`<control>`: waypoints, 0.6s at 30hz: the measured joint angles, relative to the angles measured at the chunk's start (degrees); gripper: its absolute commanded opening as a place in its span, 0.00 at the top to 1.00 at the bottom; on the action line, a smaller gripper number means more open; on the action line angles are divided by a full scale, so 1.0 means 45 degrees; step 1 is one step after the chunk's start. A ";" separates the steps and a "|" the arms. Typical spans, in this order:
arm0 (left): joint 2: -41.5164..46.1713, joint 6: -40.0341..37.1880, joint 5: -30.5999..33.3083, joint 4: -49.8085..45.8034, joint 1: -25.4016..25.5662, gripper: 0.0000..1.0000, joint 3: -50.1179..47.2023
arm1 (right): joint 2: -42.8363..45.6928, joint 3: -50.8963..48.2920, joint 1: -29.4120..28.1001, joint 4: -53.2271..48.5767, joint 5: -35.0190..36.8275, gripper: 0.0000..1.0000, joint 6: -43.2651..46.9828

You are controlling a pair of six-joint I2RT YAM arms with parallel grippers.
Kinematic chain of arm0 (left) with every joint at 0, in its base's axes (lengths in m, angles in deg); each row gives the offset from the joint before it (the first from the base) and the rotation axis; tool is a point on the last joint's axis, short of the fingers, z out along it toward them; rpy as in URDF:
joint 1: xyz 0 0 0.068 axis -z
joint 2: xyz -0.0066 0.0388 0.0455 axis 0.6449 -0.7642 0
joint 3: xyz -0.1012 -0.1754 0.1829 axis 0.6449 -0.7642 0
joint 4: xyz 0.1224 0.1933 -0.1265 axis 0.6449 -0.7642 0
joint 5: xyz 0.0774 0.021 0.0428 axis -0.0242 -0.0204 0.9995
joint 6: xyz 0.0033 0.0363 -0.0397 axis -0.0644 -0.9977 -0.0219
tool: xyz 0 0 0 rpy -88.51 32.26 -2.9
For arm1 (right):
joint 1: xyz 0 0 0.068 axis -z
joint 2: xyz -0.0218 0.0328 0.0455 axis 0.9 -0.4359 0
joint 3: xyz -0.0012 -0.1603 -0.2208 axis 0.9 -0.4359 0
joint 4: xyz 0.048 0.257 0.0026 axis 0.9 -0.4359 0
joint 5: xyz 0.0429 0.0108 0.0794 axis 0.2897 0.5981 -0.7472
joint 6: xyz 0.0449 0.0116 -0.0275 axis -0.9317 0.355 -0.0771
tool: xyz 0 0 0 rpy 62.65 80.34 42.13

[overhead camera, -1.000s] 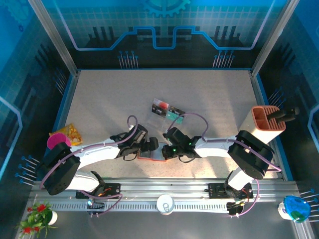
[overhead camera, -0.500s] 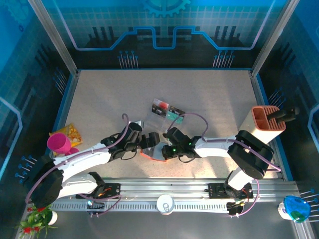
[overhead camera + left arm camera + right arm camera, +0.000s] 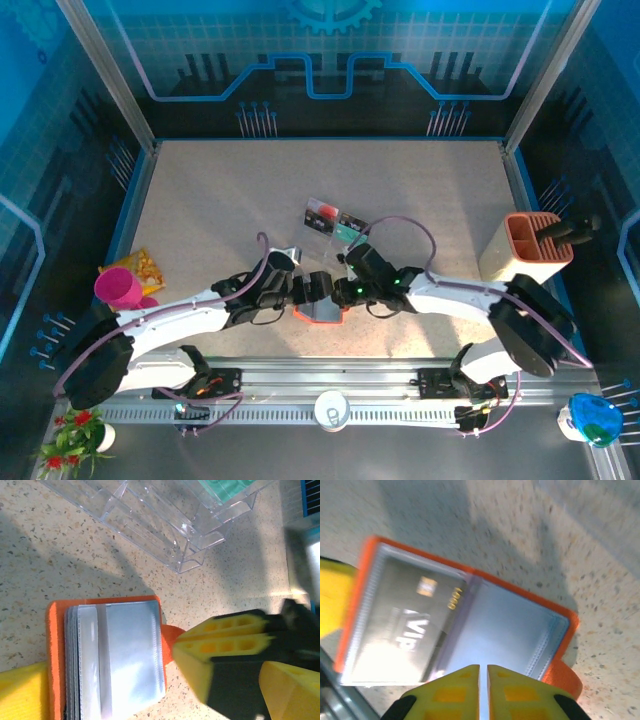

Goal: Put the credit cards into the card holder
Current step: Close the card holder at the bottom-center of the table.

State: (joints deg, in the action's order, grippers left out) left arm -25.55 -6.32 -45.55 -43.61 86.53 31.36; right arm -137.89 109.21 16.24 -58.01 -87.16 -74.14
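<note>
The orange card holder (image 3: 303, 313) lies open near the table's front middle, its grey-blue pockets (image 3: 125, 655) facing up. A dark card marked VIP (image 3: 405, 625) sits in its left pocket. My left gripper (image 3: 107, 667) is open, one yellow finger (image 3: 220, 645) by the snap tab and the other at the holder's far side. My right gripper (image 3: 483, 680) hovers over the holder's right pocket, its fingers almost together with a thin slit and nothing between them. A red-and-white card (image 3: 322, 212) and a teal card (image 3: 350, 228) stand in the clear tray (image 3: 335, 222).
The clear acrylic tray (image 3: 165, 525) lies just beyond the holder. A tall beige-and-orange box (image 3: 525, 250) stands at the right. A pink cup (image 3: 118, 288) and a yellow bag (image 3: 145, 265) are at the left edge. A paper cup (image 3: 331, 408) sits on the front rail.
The left gripper and the card holder have shifted slightly right. The left arm has lifted its gripper. The right arm's forearm has swung back and right.
</note>
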 measured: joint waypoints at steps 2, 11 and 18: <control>0.0000 0.0039 0.0005 -0.0005 0.0049 0.01 0.0000 | 0.0622 -0.0063 0.0083 -0.0136 0.0180 0.78 0.0083; -0.0053 0.0209 0.0049 0.0005 0.0277 0.01 0.0000 | 0.0971 -0.1059 0.0165 -0.0772 0.0850 0.54 0.0131; -0.0146 0.0219 0.0151 0.0000 0.0427 0.01 0.0005 | 0.0209 -0.1083 0.0257 -0.0559 0.0835 0.81 0.0165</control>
State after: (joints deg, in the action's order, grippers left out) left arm -26.20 -5.34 -44.87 -43.61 88.45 31.38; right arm -136.95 104.34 17.39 -60.52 -83.40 -73.40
